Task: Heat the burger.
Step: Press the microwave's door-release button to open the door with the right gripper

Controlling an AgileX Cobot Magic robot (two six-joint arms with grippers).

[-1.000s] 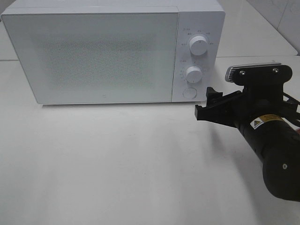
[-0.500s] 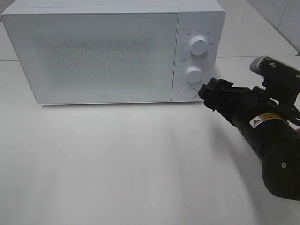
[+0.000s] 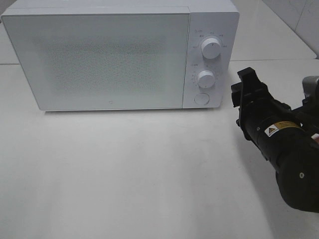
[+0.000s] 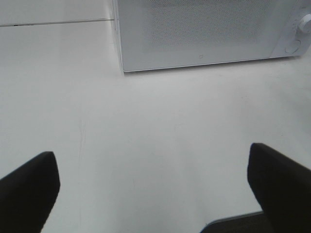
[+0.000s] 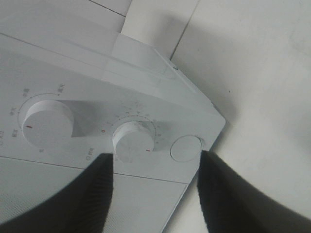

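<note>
The burger is out of view. The white microwave (image 3: 99,59) stands at the back of the table with its door shut. Its panel has an upper knob (image 3: 211,48), a lower knob (image 3: 205,78) and a round button (image 3: 201,98). My right gripper (image 3: 240,85) is open and empty, just right of the panel and apart from it. In the right wrist view my right gripper (image 5: 155,194) points at the lower knob (image 5: 133,141) and the button (image 5: 185,148). My left gripper (image 4: 153,194) is open and empty above bare table, well in front of the microwave (image 4: 204,34).
The white table (image 3: 129,169) spreads in front of the microwave. My right arm (image 3: 291,164) fills the right side of the high view. A seam in the table (image 4: 58,22) runs behind the microwave's left corner.
My right gripper has rolled about its wrist. The microwave has not changed.
</note>
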